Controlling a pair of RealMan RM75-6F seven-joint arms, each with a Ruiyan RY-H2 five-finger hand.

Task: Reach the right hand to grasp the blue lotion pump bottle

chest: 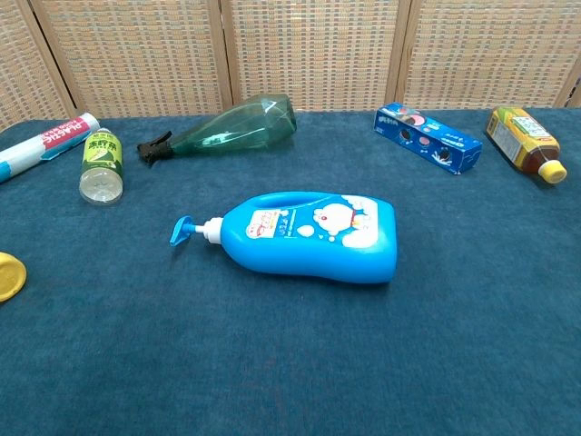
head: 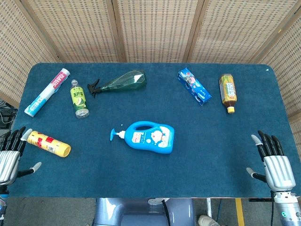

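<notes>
Fingers (head: 268, 143) of the right hand (head: 275, 165) spread, holding nothing, well right of the blue lotion pump bottle (head: 151, 137), which lies on its side lengthwise across the table (head: 221, 141), pump pointing left.

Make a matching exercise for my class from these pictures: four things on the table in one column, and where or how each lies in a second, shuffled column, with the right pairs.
Things:
1. blue lotion pump bottle
2. green spray bottle
3. yellow can
4. brown tea bottle

Places:
A. far side, right of the blue box
B. beside the left hand
C. middle of the table, pump pointing left
D. far side, black nozzle pointing left

Pairs: 1-C, 2-D, 3-B, 4-A
</notes>
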